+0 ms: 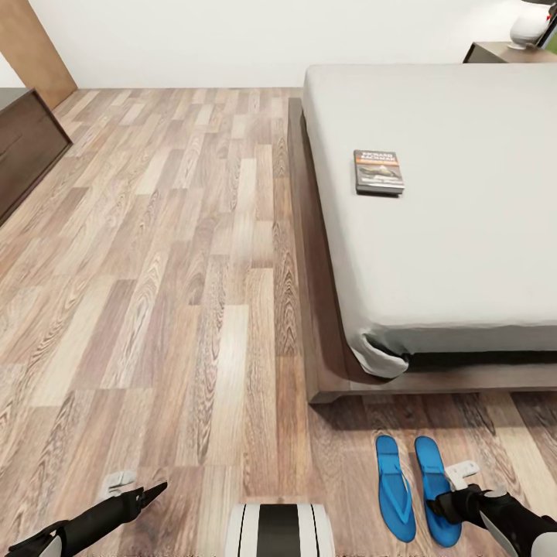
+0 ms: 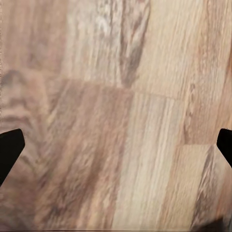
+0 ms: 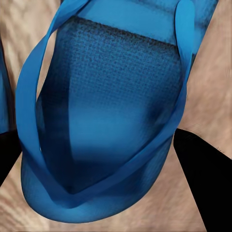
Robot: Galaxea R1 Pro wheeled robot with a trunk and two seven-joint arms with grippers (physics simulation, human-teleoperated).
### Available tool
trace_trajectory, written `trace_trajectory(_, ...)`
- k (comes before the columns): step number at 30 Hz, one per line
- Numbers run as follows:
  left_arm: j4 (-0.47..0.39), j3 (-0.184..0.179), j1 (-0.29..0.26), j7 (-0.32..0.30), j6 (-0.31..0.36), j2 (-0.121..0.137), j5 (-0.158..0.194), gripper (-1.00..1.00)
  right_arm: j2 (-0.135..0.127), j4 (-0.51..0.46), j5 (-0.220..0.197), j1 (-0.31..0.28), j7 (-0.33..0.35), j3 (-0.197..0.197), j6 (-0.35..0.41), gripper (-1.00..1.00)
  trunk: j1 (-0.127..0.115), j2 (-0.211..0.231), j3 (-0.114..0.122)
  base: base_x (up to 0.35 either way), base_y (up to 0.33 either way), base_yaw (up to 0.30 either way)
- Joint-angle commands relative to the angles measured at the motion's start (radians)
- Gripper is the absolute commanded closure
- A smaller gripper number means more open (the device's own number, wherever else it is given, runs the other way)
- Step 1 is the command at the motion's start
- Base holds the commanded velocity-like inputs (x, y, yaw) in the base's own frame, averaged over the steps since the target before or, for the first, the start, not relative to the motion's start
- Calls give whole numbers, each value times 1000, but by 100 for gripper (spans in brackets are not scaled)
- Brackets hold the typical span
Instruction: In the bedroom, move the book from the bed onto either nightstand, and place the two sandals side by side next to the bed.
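The left gripper (image 1: 124, 487) hangs spread wide over the plank floor. The two bright blue flat sandals (image 1: 418, 495) lie paired beside the bed's foot (done, likely), the right gripper (image 1: 456, 483) wide around one. The small orange-banded paperback book (image 1: 379, 171) remains on the grey mattress.

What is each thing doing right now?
book: lying flat on the bed.
two sandals: side by side on the floor by the bed's foot.
left end effector: open, holding nothing.
right end effector: open around one sandal.
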Motion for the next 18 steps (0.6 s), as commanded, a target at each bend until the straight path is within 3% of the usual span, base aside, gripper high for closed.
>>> trace_trajectory(1, 0, 0, 0, -3, 5, 0, 5, -100, -1, -2, -11, 0, 2, 5, 7, 100, 0, 0, -5, 0, 0, 0)
trace_trajectory(8, 0, 0, 0, -3, 5, 0, 3, -100, -1, -2, -11, 0, 2, 5, 5, 100, 3, -2, -32, 0, 0, 0)
trace_trajectory(15, 0, 0, -1, -3, 4, 0, 3, -100, -1, -2, -11, 0, 2, 5, 5, 100, 3, -2, -32, 9, 0, 0)
trace_trajectory(18, 0, 0, -1, -2, 5, 0, 3, -100, -1, -2, -11, 0, 2, 5, 5, 100, 3, -2, -32, 209, 0, 0)
